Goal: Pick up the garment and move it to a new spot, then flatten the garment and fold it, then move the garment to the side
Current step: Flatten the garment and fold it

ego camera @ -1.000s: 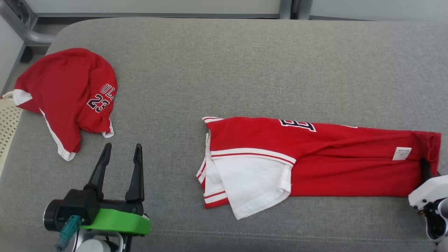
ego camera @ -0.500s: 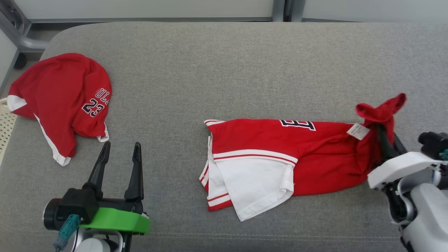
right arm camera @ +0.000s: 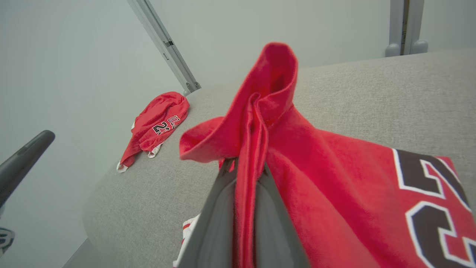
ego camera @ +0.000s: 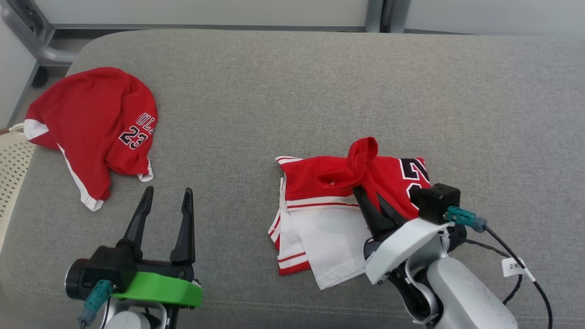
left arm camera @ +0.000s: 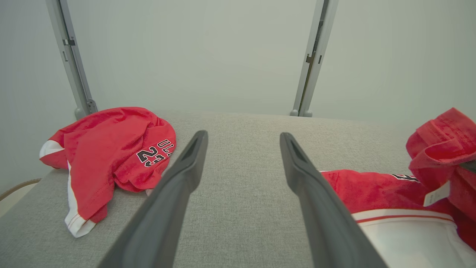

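Observation:
The red and white garment lies on the grey cushion, right of centre, with a black "2" facing up. My right gripper is shut on its red end, which stands up in a bunch above the fingertips and is doubled back over the rest of the cloth. In the right wrist view the red fabric is pinched between the closed fingers of that gripper. My left gripper rests open at the lower left, holding nothing, well left of the garment. In its wrist view, my left gripper has bare cushion between its fingers.
A second red garment marked "23" lies crumpled at the cushion's far left. A cream perforated basket sits beyond the left edge. The grey cushion stretches wide behind both garments. Grey frame posts stand behind it.
My right gripper lifted the garment's right end and carried it left over the rest, roughly halving its length. The left gripper stayed put. The camera shifted slightly.

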Robot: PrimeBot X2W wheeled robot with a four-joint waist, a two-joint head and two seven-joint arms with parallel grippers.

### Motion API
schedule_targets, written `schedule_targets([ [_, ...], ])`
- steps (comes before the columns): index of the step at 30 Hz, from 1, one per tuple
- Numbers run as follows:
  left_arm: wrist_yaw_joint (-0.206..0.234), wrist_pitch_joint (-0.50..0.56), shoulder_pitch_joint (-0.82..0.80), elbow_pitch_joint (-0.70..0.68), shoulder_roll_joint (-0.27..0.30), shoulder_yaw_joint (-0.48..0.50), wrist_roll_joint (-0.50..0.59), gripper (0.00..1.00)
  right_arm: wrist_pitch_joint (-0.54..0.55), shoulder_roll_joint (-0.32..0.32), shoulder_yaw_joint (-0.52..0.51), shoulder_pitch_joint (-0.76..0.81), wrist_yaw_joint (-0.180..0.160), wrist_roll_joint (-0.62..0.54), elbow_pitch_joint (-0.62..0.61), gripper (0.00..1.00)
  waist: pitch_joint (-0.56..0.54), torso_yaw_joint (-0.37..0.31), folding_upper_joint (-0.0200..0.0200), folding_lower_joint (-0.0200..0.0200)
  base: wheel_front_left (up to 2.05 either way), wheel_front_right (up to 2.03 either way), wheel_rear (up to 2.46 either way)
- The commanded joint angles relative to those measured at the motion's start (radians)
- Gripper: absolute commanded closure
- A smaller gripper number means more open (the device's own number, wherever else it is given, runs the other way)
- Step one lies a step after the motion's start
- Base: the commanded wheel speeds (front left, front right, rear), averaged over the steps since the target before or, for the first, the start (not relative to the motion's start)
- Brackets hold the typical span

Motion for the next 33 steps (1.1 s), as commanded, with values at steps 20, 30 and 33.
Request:
schedule_targets([
  [20,-0.016,-0.004,-0.033,0.015,-0.025,-0.001,0.019,0.00,-0.093,0.065,0.242,-0.191,0.000,0.127,0.321,0.00,0.025,0.050,0.0000,0.0000,0.00,0.00,0.00],
  [30,-0.023,-0.004,-0.040,0.020,-0.033,0.007,0.021,0.00,-0.136,0.063,0.371,-0.226,0.000,0.258,0.257,0.00,0.033,0.040,0.0000,0.0000,0.00,0.00,0.00],
  [33,-0.023,-0.004,-0.038,0.021,-0.034,0.013,0.023,0.00,-0.151,0.044,0.338,-0.224,0.000,0.244,0.227,0.00,0.029,0.036,0.0000,0.0000,0.00,0.00,0.00],
])
